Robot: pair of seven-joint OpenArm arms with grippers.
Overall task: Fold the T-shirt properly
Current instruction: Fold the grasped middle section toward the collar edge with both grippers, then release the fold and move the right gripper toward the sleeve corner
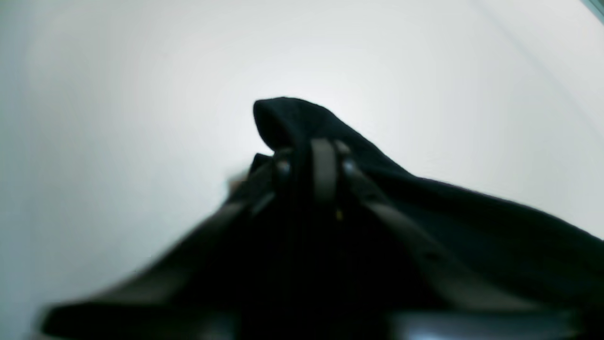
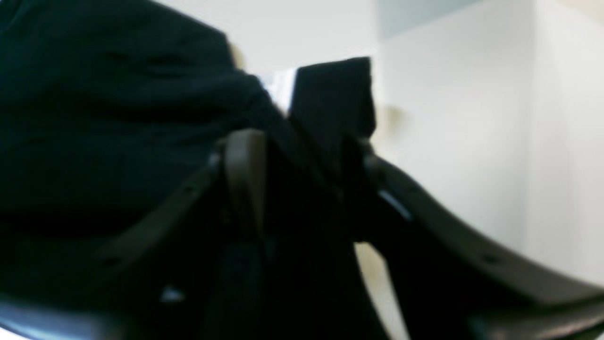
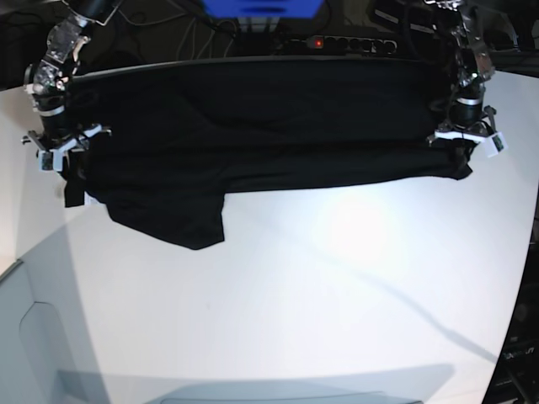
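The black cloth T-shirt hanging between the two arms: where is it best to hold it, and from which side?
Probably at its two upper corners, coming from above. The black cloth T-shirt hangs stretched between the left gripper and right gripper, the left nearly shut on one corner, the right half open at the other; a sleeve droops below, so corner grips keep the top edge straight over the white table.

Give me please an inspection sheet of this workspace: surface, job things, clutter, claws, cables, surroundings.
Surface: white table, bare in front, bright glare patch near the middle.
Job's things: black T-shirt stretched wide between the two arms; a sleeve hangs down at the base view's left.
Clutter: nothing seen.
Claws: left claw nearly shut on the T-shirt's edge; right claw half open at the opposite edge, cloth bunched between its fingers.
Cables: tangle of wires behind the table, beside a power strip with a red light.
Surroundings: blue object at the back; the rest is dark.
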